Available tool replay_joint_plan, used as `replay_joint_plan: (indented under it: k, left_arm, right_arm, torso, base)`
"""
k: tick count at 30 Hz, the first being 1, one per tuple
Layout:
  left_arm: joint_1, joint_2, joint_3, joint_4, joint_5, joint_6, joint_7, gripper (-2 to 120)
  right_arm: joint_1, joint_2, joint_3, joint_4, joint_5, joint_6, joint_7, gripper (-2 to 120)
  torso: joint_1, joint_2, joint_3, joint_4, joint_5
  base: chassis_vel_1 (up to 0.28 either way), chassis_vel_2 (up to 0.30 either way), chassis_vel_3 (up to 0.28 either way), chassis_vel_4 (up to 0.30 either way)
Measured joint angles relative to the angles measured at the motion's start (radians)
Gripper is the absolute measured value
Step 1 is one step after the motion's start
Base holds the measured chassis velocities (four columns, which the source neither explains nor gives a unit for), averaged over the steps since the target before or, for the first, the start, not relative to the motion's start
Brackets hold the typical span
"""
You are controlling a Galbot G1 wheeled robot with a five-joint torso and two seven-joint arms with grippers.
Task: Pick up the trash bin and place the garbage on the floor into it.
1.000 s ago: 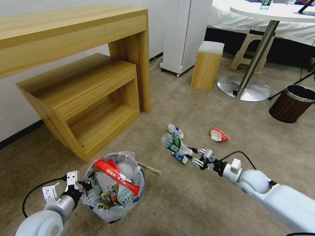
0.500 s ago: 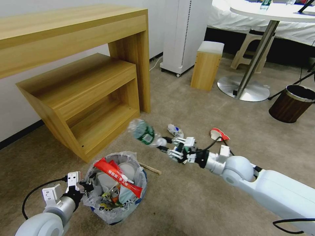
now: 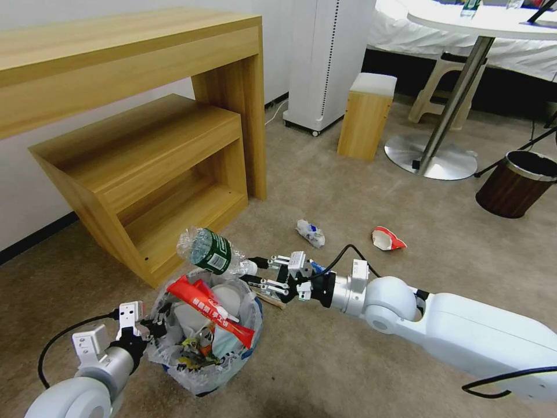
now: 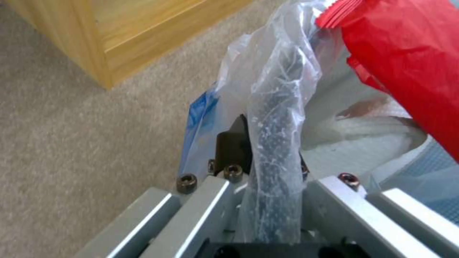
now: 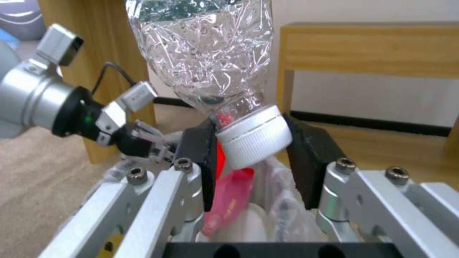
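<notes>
The right arm reaches level toward nine o'clock, its right claw (image 3: 259,273) pinching the white cap of a crushed clear plastic bottle (image 3: 209,253) with a green label. The bottle's long axis runs cap-to-base toward ten o'clock, above the rim of the small round blue bag-lined trash bin (image 3: 200,331). The left claw (image 3: 152,330) is clamped on the bin's rim at nine o'clock.

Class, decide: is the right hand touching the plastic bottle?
Touching. In the right wrist view the right hand pinches the plastic bottle at its white cap, both pads pressing its sides.

Glossy white right arm shell at lower right of head view, grey ball joint, silver wrist cuff, black looped cable, right gripper (image 3: 255,274) with silver slotted links, hex screws, black pads, left gripper (image 3: 152,328) alike at lower left.
</notes>
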Motion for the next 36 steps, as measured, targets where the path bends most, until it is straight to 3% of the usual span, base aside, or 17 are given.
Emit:
replay_joint_plan:
  k: [10,24,36]
  left_arm:
    - [0.015,0.018,-0.015,-0.016,-0.023,0.006,-0.017,1]
    - [0.019,0.01,-0.005,-0.059,-0.025,0.01,-0.02,1]
    - [0.032,0.014,-0.006,-0.085,-0.027,0.011,-0.019,1]
  right_arm:
    - [-0.06,-0.026,0.037,-0.012,-0.002,-0.006,-0.001,31]
    - [-0.042,-0.041,0.006,0.003,0.002,-0.044,0.036,31]
    - [-0.044,-0.018,-0.05,0.012,0.086,-0.015,-0.024,31]
  torso:
    - [0.0,0.0,0.0,-0.0001,0.0]
    - [0.0,0.0,0.0,0.0,-0.0001]
    - [0.0,0.0,0.0,0.0001,-0.0002]
  base:
    - [0.0,0.0,0.0,0.0]
    - [0.0,0.0,0.0,0.0]
    - [0.0,0.0,0.0,0.0]
